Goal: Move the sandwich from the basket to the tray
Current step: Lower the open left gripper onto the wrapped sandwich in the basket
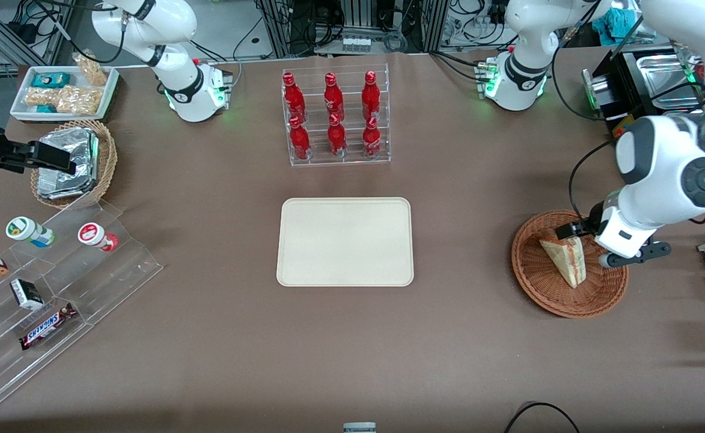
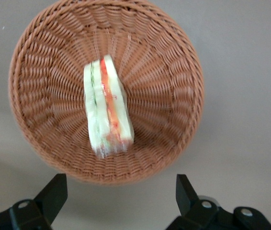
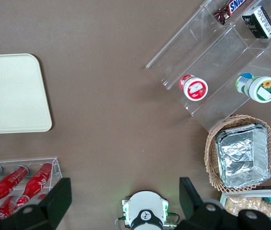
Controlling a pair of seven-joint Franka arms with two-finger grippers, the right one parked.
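Observation:
The sandwich [image 1: 565,258], a pale wedge with red and green filling, lies in the reddish-brown wicker basket [image 1: 538,294] toward the working arm's end of the table. My gripper [image 1: 606,243] hovers above the basket, over the rim farther from the front camera. In the left wrist view the sandwich [image 2: 106,108] rests in plastic wrap in the middle of the basket [image 2: 35,96]. The gripper [image 2: 120,181] is open, its black fingertips [image 2: 58,184] wide apart above the basket with nothing between them. The cream tray [image 1: 345,242] lies bare at the table's middle and also shows as the tray [image 3: 11,93] in the right wrist view.
A clear rack of red bottles [image 1: 335,117] stands farther from the front camera than the tray. Toward the parked arm's end are a clear stepped shelf with snacks [image 1: 57,282], a tan basket of foil packets [image 1: 73,162] and a white snack tray [image 1: 64,90]. A black appliance [image 1: 647,78] stands near the working arm's base.

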